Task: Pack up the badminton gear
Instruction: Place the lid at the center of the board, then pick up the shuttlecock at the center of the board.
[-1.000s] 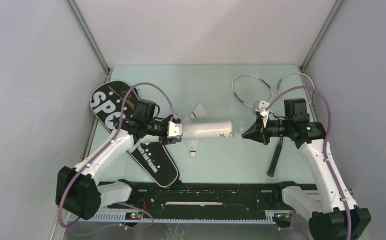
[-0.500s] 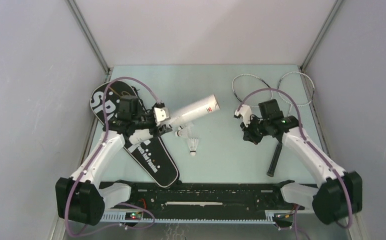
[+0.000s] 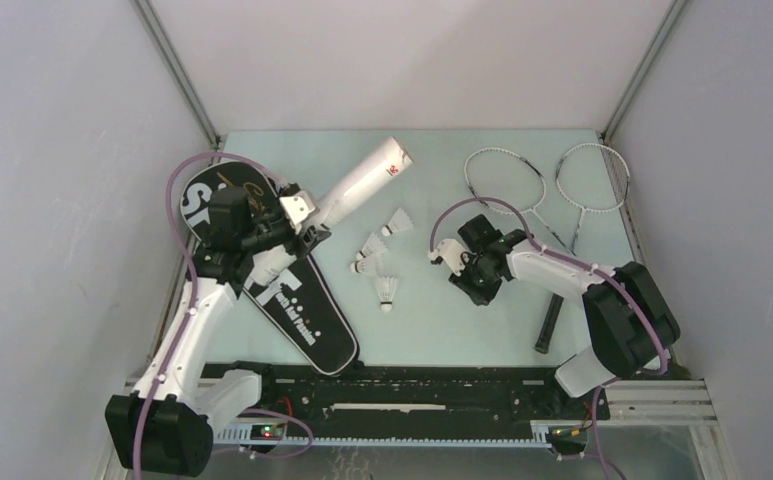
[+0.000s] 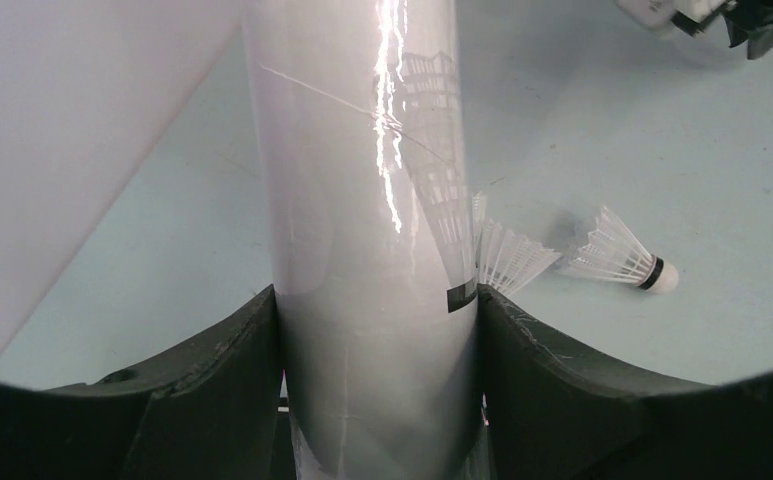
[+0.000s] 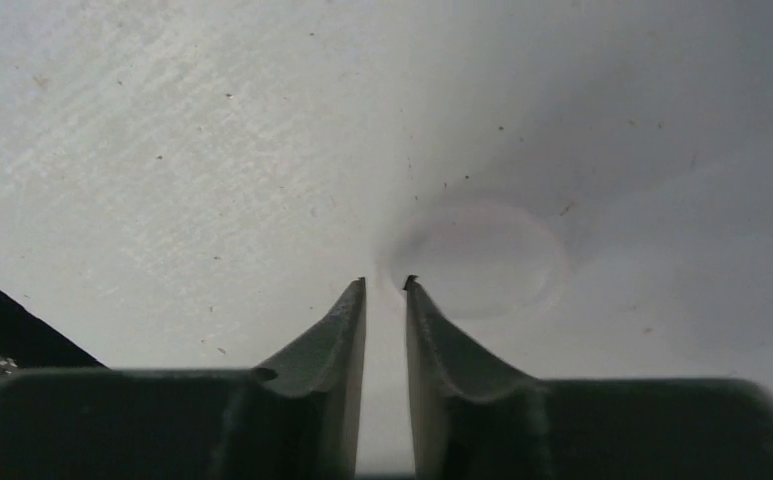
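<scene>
My left gripper is shut around the middle of the long white tube and holds it tilted up toward the back, over the black "SPORT" bag. The left wrist view shows the jaws clamped on the tube. Several white shuttlecocks lie mid-table, among them one and another; two show in the left wrist view. Two racquets lie at the back right. My right gripper points down at the table, its nearly closed jaws astride the rim of a faint round white cap.
Grey enclosure walls stand close on the left, back and right. The racquets' black handle lies just on the near side of my right forearm. The black rail with both arm bases runs along the near edge.
My left gripper swung the tube from level mid-table to up and back-left, uncovering shuttlecocks under it. My right gripper moved left and came down to the table.
</scene>
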{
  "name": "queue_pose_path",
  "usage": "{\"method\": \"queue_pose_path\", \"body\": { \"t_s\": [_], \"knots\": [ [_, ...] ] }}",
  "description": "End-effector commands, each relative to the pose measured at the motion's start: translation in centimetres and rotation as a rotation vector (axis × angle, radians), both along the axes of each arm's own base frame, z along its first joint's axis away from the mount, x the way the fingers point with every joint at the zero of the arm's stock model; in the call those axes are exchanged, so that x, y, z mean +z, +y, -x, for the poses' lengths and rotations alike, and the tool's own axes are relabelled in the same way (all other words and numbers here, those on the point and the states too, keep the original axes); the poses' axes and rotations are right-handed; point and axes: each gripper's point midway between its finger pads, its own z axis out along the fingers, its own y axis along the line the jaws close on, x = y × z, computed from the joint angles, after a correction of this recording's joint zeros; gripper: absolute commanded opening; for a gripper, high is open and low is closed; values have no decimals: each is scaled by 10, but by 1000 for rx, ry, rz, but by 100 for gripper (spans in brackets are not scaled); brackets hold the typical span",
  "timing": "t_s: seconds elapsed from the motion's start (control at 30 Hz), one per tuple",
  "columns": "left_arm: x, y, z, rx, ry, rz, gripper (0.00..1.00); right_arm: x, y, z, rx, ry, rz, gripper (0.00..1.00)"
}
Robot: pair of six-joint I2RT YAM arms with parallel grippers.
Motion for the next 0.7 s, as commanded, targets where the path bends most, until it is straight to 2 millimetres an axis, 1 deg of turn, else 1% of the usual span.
{"method": "queue_pose_path", "body": {
  "t_s": [0.0,0.03,0.07,0.13,0.23,0.33,0.4,0.43,0.53,0.67],
  "knots": [
    [13,9,-9,66,-50,34,42,8,9,-4,8,-19,-12,41],
    [14,9,-9,69,-54,34,42,11,11,-4,12,-21,-23,49],
    [14,9,-9,68,-54,34,42,15,14,-4,18,-24,-39,53],
    [13,8,-8,59,-52,38,42,30,21,-7,23,-49,-91,57],
    [9,4,-3,30,-40,47,43,62,34,-19,21,-90,-220,58],
    [8,1,-1,14,-19,65,43,97,45,-40,-9,-114,-371,57],
    [9,1,-2,17,-6,90,43,114,53,-56,-40,-113,-461,57],
    [11,1,-3,24,-2,106,43,122,61,-62,-54,-96,-519,57],
    [17,4,-7,53,11,154,42,136,77,-87,-95,-60,-640,56],
    [21,8,-9,80,14,184,42,139,100,-119,-112,21,-732,56]
  ]
}}
